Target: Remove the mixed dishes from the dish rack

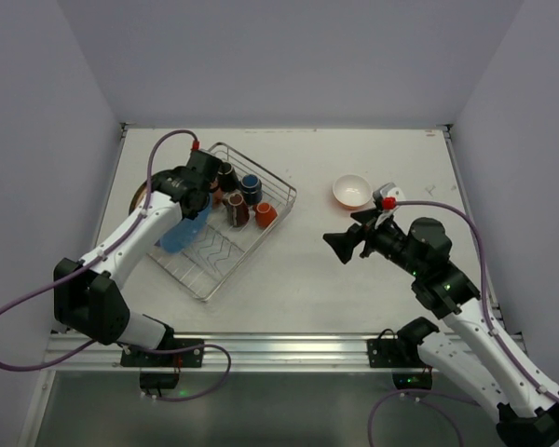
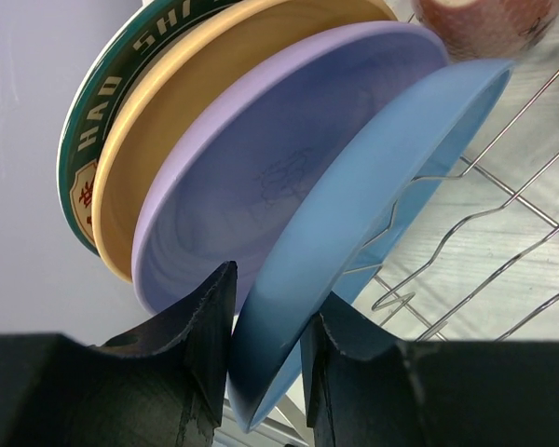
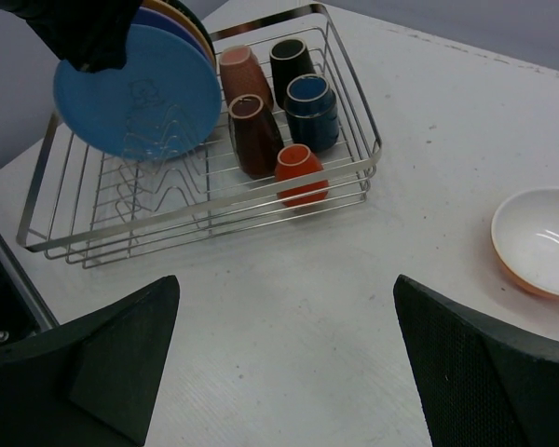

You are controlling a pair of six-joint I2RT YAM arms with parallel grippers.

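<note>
The left fingers [image 2: 200,345] pinch the rim of the glossy blue plate [image 2: 354,214], which stands upright in the wire dish rack [image 3: 375,154] beside the lavender plate [image 2: 261,177]. The right fingers [image 3: 484,363] are spread wide and hold nothing.

The plates [image 2: 242,168] stand packed at one end of the rack [image 1: 219,263], with only narrow gaps between them; the blue plate [image 3: 138,91] is foremost. Mugs [image 3: 253,140] crowd the next corner. The remaining rack floor and the table [image 3: 289,307] toward the bowl [image 3: 540,237] lie open.
</note>
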